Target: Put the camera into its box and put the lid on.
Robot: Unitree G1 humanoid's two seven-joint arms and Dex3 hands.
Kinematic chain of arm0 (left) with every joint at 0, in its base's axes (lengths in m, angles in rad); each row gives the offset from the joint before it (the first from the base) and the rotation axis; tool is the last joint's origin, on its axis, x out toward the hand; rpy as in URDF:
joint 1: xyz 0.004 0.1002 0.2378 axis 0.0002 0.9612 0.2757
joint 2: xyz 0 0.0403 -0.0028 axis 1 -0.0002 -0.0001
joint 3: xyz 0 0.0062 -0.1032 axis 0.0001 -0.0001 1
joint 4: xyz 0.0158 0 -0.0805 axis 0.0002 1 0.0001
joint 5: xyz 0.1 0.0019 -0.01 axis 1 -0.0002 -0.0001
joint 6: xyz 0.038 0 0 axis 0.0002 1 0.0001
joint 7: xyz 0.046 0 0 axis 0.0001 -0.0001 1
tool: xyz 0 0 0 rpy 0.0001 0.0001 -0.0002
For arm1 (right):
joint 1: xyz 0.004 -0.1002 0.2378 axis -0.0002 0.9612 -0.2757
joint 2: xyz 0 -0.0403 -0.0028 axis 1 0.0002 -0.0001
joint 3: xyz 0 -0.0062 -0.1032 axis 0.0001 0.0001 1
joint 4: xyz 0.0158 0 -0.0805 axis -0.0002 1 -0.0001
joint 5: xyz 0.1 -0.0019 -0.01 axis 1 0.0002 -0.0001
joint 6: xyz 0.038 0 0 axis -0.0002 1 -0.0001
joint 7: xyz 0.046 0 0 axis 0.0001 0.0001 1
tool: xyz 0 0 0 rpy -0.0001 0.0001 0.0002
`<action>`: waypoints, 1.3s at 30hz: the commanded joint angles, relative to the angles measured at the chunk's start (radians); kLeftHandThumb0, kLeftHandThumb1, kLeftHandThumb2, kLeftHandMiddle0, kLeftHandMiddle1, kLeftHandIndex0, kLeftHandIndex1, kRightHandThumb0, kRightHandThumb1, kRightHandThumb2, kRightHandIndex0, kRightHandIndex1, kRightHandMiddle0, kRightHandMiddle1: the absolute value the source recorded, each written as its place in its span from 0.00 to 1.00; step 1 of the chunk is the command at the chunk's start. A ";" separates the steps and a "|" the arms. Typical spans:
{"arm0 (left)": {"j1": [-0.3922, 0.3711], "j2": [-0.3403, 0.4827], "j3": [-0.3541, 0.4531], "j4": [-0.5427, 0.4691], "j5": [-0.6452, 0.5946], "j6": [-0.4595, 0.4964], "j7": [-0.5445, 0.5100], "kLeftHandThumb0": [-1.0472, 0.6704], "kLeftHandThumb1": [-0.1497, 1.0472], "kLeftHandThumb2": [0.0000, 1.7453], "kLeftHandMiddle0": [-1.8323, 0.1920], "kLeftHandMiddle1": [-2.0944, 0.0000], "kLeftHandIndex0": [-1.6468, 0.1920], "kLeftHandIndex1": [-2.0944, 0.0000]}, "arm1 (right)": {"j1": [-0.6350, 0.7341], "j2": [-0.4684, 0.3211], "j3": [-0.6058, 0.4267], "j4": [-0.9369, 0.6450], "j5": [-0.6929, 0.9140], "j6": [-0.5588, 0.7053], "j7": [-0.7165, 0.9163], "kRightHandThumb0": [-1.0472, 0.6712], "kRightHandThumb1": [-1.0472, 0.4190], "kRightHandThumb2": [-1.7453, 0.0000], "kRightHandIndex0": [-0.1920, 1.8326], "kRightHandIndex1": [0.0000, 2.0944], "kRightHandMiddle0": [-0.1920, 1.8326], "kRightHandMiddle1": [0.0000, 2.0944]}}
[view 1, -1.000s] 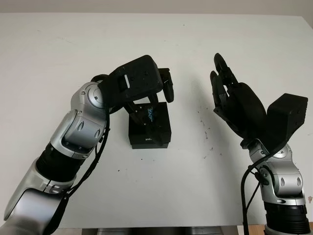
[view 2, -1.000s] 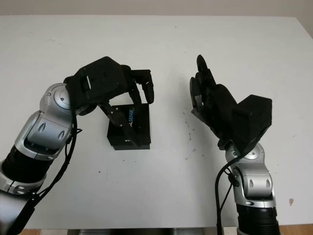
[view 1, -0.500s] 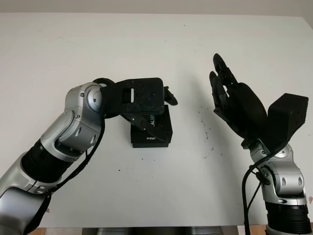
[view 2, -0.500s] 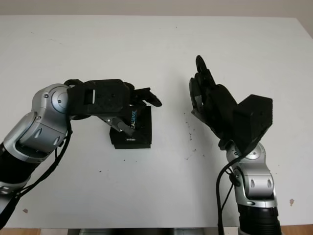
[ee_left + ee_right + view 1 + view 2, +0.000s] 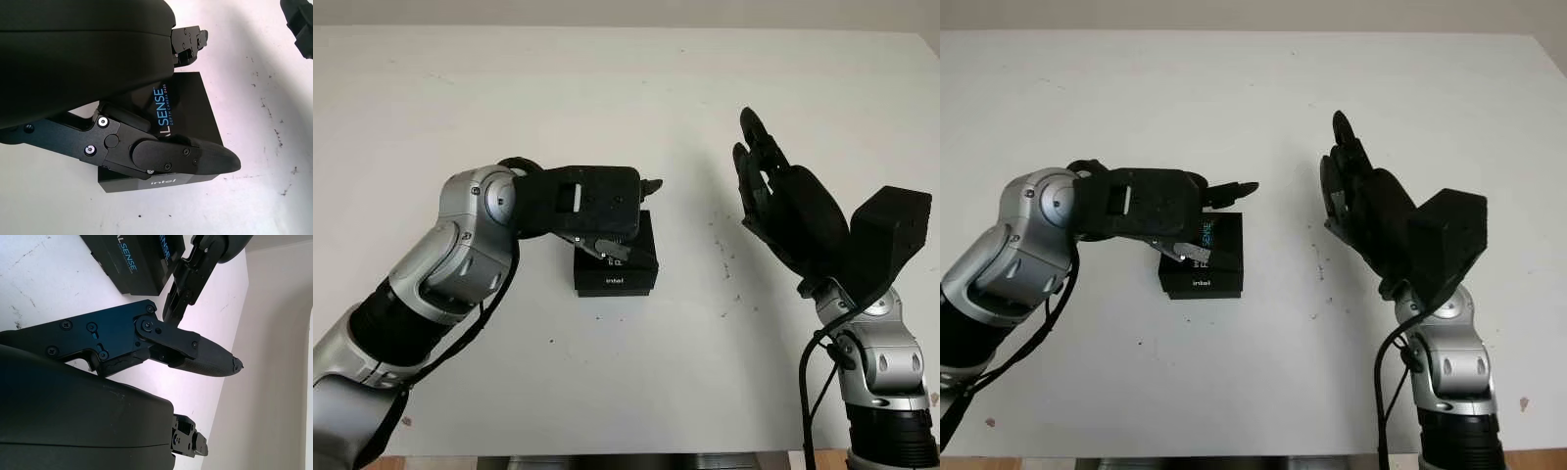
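Lidded black RealSense camera box [image 5: 615, 262] sits mid-table, under the open left hand [image 5: 607, 201], which grips nothing. Right hand [image 5: 773, 201] is open, raised well apart. Box looks rigid, light (smooth card, likely slippery); grip opposite side walls.

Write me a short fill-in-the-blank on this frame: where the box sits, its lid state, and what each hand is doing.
1. The black box sits on the white ____.
2. The box's lid is ____.
3. The ____ hand is over the box.
4. The right hand is raised to the box's right, open, holding ____.

Missing words: table; on; left; nothing
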 commanded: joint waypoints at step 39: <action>0.473 -0.490 0.651 0.286 -0.681 -0.715 0.859 0.13 1.00 0.40 1.00 1.00 1.00 1.00 | -0.121 0.123 0.087 0.191 -0.109 -0.285 -0.102 0.15 0.00 0.59 0.00 0.00 0.00 0.00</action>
